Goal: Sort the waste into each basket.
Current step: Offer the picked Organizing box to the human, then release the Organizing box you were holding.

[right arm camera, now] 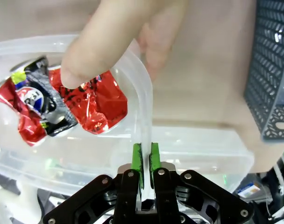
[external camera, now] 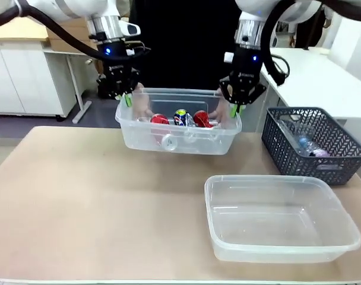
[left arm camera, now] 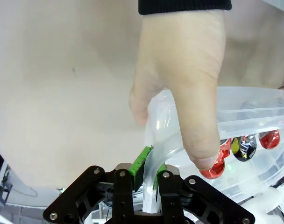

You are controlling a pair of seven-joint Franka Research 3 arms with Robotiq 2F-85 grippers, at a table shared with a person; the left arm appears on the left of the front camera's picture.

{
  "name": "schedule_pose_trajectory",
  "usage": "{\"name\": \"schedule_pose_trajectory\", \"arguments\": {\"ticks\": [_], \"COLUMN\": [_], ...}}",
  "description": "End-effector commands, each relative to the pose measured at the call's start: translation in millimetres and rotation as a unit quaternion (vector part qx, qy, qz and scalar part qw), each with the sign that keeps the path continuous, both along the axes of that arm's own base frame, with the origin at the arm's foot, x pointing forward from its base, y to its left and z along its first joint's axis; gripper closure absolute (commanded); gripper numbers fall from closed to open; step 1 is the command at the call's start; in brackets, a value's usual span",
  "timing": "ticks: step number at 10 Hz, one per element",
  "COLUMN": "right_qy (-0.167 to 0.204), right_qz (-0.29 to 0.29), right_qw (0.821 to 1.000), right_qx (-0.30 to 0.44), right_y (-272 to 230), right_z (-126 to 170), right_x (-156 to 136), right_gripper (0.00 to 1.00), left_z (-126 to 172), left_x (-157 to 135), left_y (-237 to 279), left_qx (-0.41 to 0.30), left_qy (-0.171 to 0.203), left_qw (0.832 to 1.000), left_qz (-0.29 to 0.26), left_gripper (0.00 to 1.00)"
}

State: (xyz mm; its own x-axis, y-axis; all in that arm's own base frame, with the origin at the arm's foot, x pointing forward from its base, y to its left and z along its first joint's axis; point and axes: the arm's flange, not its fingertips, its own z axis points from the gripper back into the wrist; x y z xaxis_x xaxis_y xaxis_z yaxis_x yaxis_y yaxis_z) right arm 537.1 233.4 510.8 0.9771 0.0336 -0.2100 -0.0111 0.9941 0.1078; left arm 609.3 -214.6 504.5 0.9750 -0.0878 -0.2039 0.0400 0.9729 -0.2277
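1. At the table's (external camera: 79,202) twelve o'clock: clear tub (external camera: 139,139) with crushed red and blue cans (external camera: 181,117) inside.
2. Clamped at its nine o'clock rim in the left gripper's (external camera: 128,100) narrow jaws.
3. Clamped likewise at three o'clock by the right gripper (external camera: 234,109).
4. Held at both ends by a person's hands (left arm camera: 184,84) too.
5. At four o'clock, second tub (external camera: 347,237); at two, grey basket (external camera: 323,157).

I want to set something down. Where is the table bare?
Bare table at left, beside the empty tub and in front of the tub of cans. Crowded at right: empty tub beside grey basket.
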Motion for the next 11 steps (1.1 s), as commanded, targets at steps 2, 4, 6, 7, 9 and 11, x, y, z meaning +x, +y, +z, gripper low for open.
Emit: {"name": "schedule_pose_trajectory", "arguments": {"ticks": [2,4,6,7,9,11], "right_qy": [0.0,0.0,0.0,0.0,0.0,-0.039], "right_qz": [0.0,0.0,0.0,0.0,0.0,-0.036], "right_qw": [1.0,1.0,1.0,1.0,1.0,0.998], "right_qx": [0.0,0.0,0.0,0.0,0.0,0.014], "right_y": [0,0,0,0,0,-23], "right_z": [0,0,0,0,0,9], "right_x": [0,0,0,0,0,-11], "right_gripper": [0.92,0.92,0.92,0.92,0.92,0.44], "left_z": [0,0,0,0,0,-5], "left_x": [0,0,0,0,0,4], "left_y": [0,0,0,0,0,-3], "left_qx": [0.0,0.0,0.0,0.0,0.0,0.003], "left_qy": [0.0,0.0,0.0,0.0,0.0,0.004], "left_qw": [1.0,1.0,1.0,1.0,1.0,1.0], "left_qz": [0.0,0.0,0.0,0.0,0.0,-0.002], "left_gripper": [0.94,0.94,0.94,0.94,0.94,0.6]}}
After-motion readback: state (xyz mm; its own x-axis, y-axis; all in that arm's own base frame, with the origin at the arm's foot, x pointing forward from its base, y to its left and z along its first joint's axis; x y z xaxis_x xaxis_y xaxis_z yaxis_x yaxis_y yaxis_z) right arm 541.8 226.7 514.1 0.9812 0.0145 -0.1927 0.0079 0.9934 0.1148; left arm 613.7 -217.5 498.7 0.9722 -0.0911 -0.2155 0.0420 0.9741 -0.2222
